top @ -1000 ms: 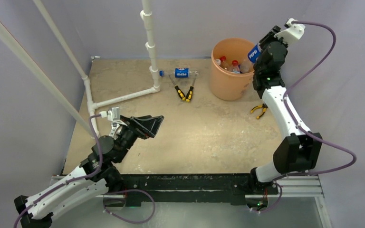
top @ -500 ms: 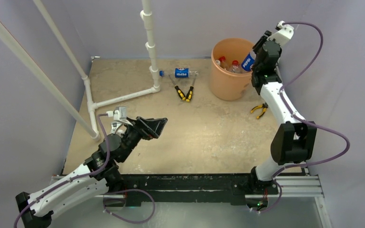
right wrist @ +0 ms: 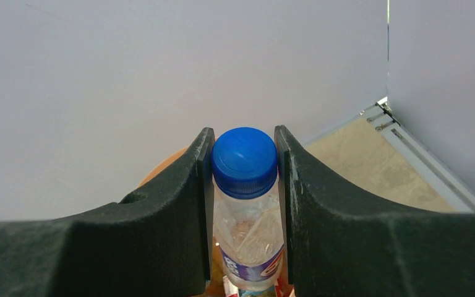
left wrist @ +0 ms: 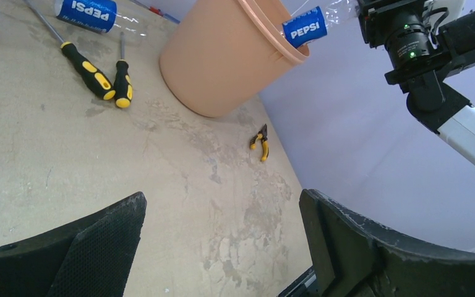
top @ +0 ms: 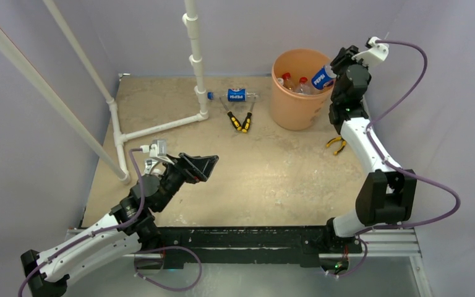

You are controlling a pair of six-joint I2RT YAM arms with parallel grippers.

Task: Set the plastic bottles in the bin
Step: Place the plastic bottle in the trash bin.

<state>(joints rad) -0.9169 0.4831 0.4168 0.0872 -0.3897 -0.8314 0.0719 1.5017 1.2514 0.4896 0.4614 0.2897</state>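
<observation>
Swung inward, the right gripper [right wrist: 245, 185] pinches a blue-capped Pepsi bottle [top: 321, 78] by its cap, tilted over the rim of the bin [top: 287, 111], seemingly ready to drop. Well apart from the bin, the left gripper [left wrist: 222, 235] gapes empty.

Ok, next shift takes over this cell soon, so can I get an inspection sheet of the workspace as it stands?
Surface: worn tan tabletop, stained.
Job's things: orange bin upright, far right, bottles inside; one blue-label bottle lying by the white pipe frame; a second bottle held tilted over the bin's rim.
Clutter: two yellow-handled tools beside the lying bottle; small pliers by the right arm.
Grippers: left gripper open, holding nothing; right gripper shut on the second bottle's blue cap.
Cables: purple cables loop off both arms, no snag seen.
Surroundings: pipe frame far left, pale walls.
</observation>
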